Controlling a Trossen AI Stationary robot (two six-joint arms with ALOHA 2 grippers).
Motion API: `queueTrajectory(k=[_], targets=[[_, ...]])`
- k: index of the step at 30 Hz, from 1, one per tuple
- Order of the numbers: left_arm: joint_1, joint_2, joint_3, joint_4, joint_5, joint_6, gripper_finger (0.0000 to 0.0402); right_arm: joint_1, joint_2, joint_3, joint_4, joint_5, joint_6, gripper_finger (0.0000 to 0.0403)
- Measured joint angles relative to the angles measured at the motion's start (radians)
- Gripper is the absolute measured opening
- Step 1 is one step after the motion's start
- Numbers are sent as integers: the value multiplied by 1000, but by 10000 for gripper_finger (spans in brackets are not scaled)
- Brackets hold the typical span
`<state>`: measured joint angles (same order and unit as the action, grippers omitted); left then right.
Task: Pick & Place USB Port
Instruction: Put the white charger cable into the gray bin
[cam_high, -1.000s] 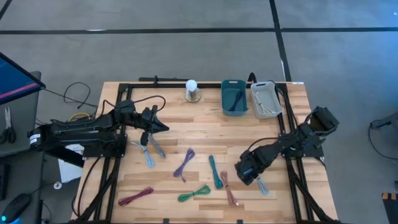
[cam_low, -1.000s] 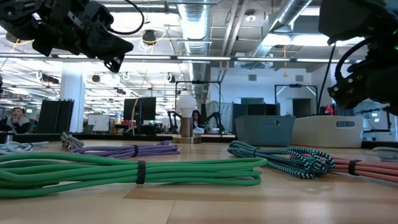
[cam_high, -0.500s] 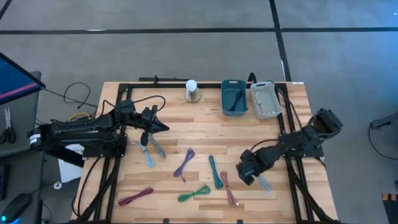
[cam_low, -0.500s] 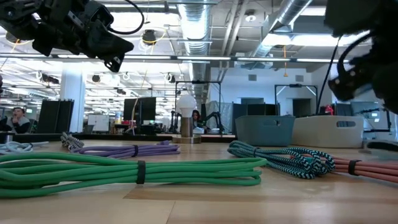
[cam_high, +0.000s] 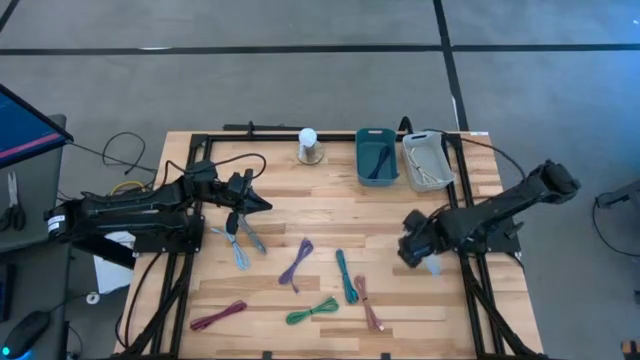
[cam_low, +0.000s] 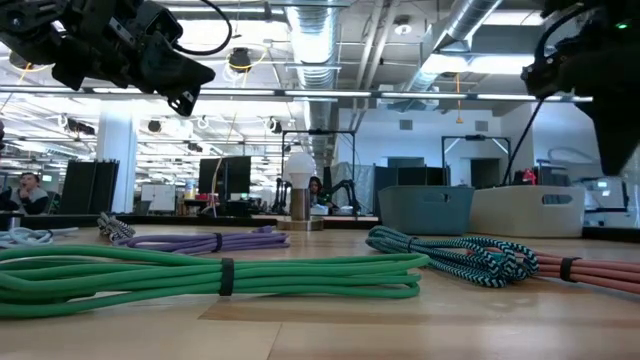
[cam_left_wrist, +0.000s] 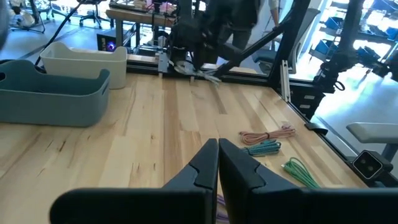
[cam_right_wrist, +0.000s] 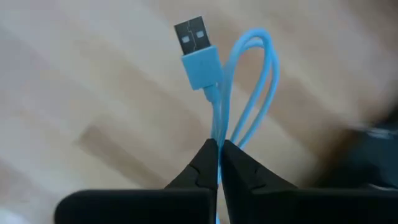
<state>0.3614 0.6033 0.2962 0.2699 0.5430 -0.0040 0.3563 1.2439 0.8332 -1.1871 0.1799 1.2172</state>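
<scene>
On wooden table (cam_high: 340, 215), coiled cables (cam_high: 298, 264)

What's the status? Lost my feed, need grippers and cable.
Right gripper shut on light blue USB cable, lifted off table. Left gripper shut, empty, hovering left of centre. Blue bin and white bin ahead; path unobstructed.

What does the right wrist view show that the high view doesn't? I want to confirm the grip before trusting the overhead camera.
Only the right wrist view shows the light blue USB cable pinched between the right gripper's closed fingers, its plug and loops standing free above the wood. Only the high view shows the whole layout: the teal bin and white bin at the table's far edge, loose cables, and the left gripper waiting shut on the left. Both show the right gripper over the wooden table.
</scene>
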Motion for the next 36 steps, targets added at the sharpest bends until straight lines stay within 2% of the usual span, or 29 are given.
queueTrajectory(k=[6,10,18,23,30,36], targets=[[0,0,0,0,0,0,12,-98,-71,98,-191,157,-79,0],[0,0,0,0,0,0,12,-175,-110,173,-277,298,-148,0],[0,0,0,0,0,0,12,-358,-161,205,-290,574,-309,0],[0,0,0,0,0,0,12,-463,-165,205,-232,692,-400,0],[0,0,0,0,0,0,12,-595,-165,205,-46,726,-611,0],[0,0,0,0,0,0,12,-707,-166,155,84,658,-744,0]])
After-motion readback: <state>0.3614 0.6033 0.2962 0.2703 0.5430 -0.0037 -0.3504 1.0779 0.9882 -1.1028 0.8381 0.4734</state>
